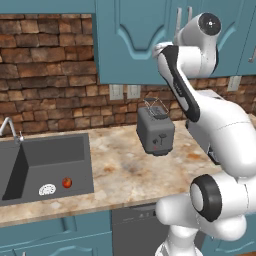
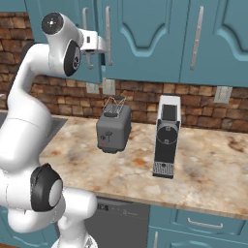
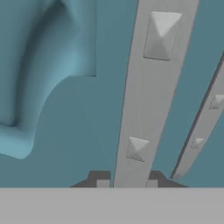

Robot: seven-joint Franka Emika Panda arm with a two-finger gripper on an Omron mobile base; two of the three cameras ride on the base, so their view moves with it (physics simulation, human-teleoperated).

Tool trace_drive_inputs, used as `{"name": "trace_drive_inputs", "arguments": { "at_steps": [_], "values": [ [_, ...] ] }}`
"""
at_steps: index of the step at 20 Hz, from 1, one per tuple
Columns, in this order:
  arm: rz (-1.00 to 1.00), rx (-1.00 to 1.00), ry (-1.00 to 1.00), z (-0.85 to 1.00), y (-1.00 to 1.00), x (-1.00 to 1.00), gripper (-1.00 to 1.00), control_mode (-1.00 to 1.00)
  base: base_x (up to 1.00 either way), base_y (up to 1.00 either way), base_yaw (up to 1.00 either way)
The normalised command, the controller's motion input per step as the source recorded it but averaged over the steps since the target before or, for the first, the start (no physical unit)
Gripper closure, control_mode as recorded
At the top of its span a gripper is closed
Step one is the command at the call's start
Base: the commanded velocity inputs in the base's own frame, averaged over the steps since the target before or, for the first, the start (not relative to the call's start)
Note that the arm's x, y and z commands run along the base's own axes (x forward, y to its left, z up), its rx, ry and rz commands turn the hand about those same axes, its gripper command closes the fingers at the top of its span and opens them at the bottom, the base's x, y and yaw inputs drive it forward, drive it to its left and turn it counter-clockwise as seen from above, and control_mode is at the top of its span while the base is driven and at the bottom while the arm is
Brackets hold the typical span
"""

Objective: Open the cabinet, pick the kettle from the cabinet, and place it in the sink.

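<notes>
The teal cabinet (image 2: 140, 38) hangs above the counter, its arched door panel (image 3: 52, 65) close in front of the hand. My gripper (image 3: 127, 181) is shut on one long silver bar handle (image 3: 148, 87), a dark fingertip on each side of it. From the right base view, the gripper (image 2: 103, 47) sits at that handle (image 2: 107, 29), between two doors. The second handle (image 3: 203, 118) runs beside it. The kettle is hidden. The dark grey sink (image 1: 55, 155) lies at the counter's left, with its faucet (image 1: 7, 127).
A grey toaster (image 1: 155, 131) stands on the marbled counter below the cabinet, and a coffee machine (image 2: 167, 135) stands to its right. A small red object lies in the sink, beside its white drain. A brick wall backs the counter.
</notes>
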Motion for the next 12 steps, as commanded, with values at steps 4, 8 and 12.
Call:
{"name": "trace_drive_inputs", "arguments": {
  "at_steps": [4,8,12],
  "values": [
    [0.0,-0.09,-0.08,0.03,0.35,-0.22,1.0,-1.0,0.0,0.0,0.0],
    [0.0,-0.08,-0.07,0.06,0.35,-0.23,1.0,-1.0,0.0,0.0,0.0],
    [0.0,-0.06,-0.06,0.08,0.33,-0.24,1.0,-1.0,0.0,0.0,0.0]
  ]
}}
